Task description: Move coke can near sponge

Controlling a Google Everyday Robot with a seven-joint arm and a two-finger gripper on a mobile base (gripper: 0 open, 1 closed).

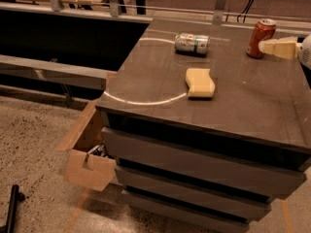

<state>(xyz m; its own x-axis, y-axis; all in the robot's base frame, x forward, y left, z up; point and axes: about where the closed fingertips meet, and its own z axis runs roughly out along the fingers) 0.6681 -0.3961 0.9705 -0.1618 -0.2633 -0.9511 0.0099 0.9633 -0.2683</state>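
The red coke can [261, 37] stands upright at the far right of the dark cabinet top [243, 101]. The pale yellow sponge [199, 82] lies flat near the middle of the top, well to the left of and nearer than the can. My gripper [265, 46] comes in from the right edge, its cream finger [279, 48] pointing left with its tip right at the can's lower right side. Only one finger shows clearly.
A silver-and-green can [192, 43] lies on its side behind the sponge. A white arc is drawn on the top's left part. An open cardboard box [85, 152] sits on the floor at the cabinet's left. A railing runs behind.
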